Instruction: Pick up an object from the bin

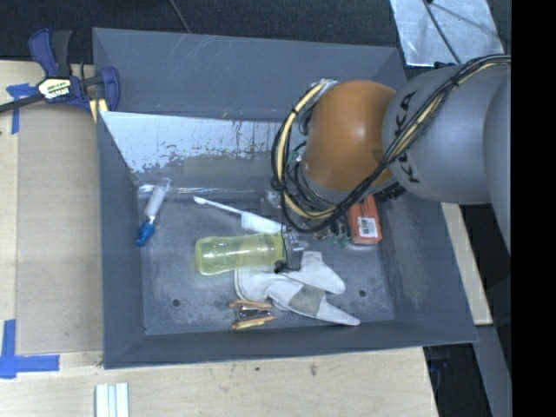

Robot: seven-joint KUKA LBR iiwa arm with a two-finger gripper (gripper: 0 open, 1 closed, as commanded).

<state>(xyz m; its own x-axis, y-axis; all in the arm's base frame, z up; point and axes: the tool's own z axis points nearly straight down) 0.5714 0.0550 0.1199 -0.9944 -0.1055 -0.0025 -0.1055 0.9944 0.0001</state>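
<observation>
My gripper (292,250) hangs below the orange wrist cover, low in the middle of the bin. It is at the right end of a pale yellow-green translucent bottle (236,254) that lies on its side, pointing left. Just below the gripper lies a crumpled white and grey cloth (306,290). A white toothbrush-like stick (233,210) lies slanted just above the bottle. The arm hides the gripper's upper part.
A clear tube with a blue tip (149,214) lies near the left wall. Two brown wooden pegs (250,314) rest by the front wall. An orange-red box with a label (366,223) peeks out under the arm at the right.
</observation>
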